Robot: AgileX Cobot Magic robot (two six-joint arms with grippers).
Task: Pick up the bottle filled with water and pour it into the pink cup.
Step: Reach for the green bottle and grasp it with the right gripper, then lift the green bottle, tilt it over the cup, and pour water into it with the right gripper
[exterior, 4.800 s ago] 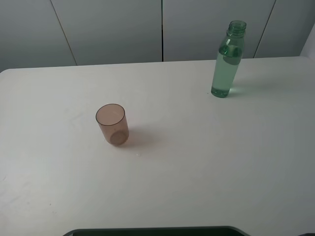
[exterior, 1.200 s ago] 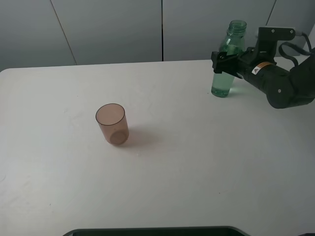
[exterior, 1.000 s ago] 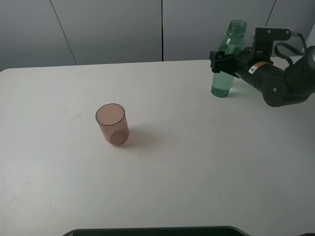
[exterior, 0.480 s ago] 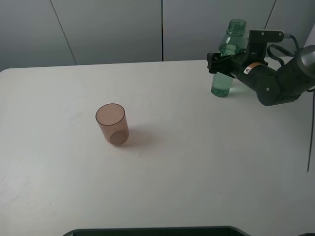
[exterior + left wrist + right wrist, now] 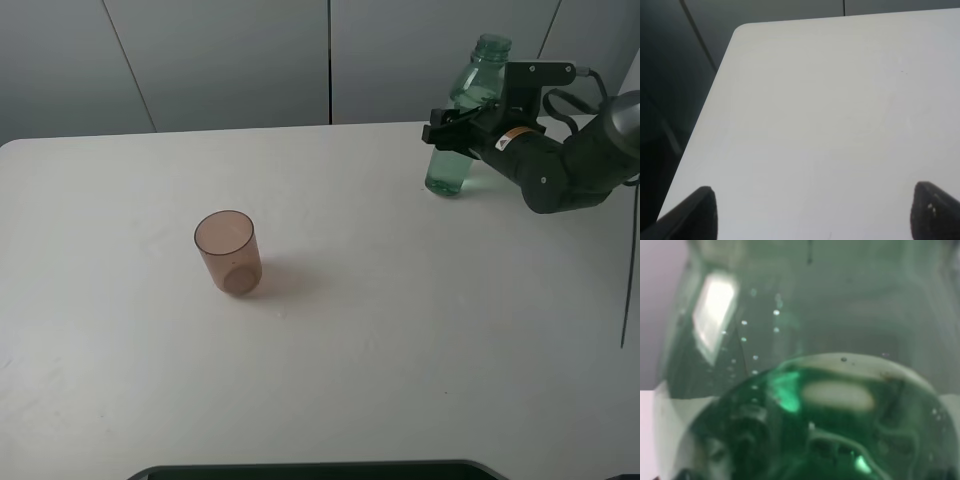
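The green-tinted bottle [image 5: 455, 150] with clear liquid is at the table's far right, tilted with its open neck leaning right. My right gripper [image 5: 452, 128] is shut on the bottle's middle, and its black arm reaches in from the right. In the right wrist view the bottle [image 5: 805, 390] fills the picture and the fingers are hidden. The pink cup [image 5: 228, 252] stands upright on the left of the table's middle, far from the bottle. My left gripper [image 5: 812, 212] is open and empty over bare table near its left corner; it does not show in the exterior view.
The white table [image 5: 400, 330] runs back to grey wall panels [image 5: 230, 60]. A dark edge [image 5: 320, 470] shows at the front. In the left wrist view the table's rounded corner and left edge [image 5: 737, 35] drop off to a dark floor.
The right arm came in from the right and closed around the bottle's middle. In the last half second the bottle tipped, its neck moving right and up.
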